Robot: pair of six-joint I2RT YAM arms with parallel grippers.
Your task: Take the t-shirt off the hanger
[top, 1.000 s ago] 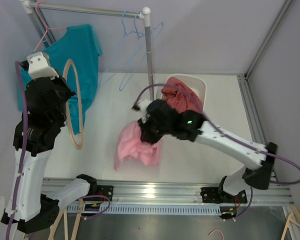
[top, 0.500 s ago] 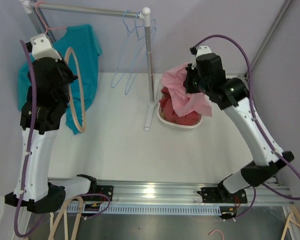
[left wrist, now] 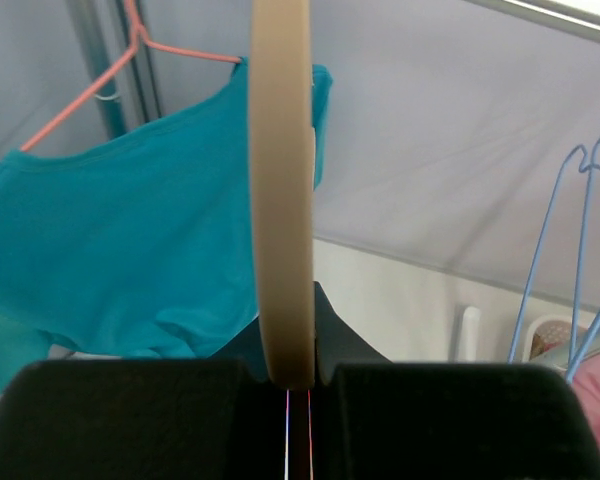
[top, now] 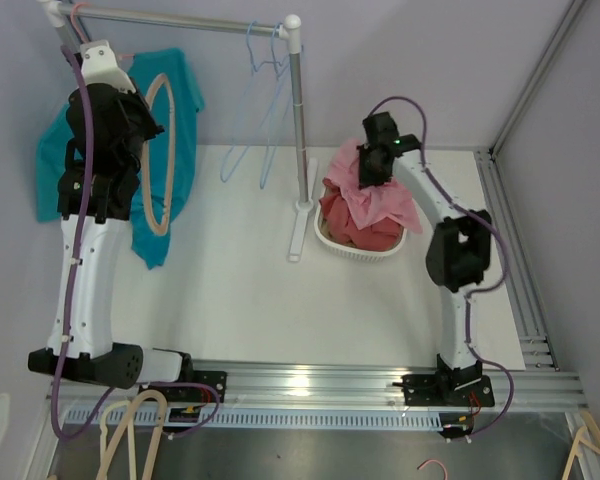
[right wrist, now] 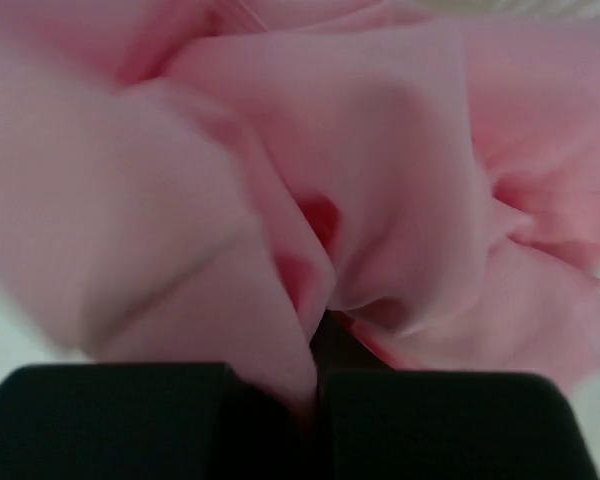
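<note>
White table enclosed by pale grey walls, seen from above with both arms reaching up from its near edge. A grey tube clothes rail with white corner fittings spans the far left. Its upright post stands on the table just left of a white plastic basket.

Task item: the pink t-shirt is already off its hanger and in the right gripper. A teal t-shirt hangs on a pink wire hanger hooked at the left end of the rail. Its lower hem drapes past the left arm. Several thin blue wire hangers hang without garments at the rail's right end.

Left gripper: raised beside the teal t-shirt, fingers pressed together on the edge of a large beige clothes hanger. The hanger stands upright in front of the teal fabric (from these angles it may be brushing the shirt, but contact cannot be confirmed).

Right gripper: positioned over the basket, fingers pinching a fold of the soft pink t-shirt. This cloth drapes over the basket's far rim and lies on top of crumpled red garments that fill the basket.
</note>
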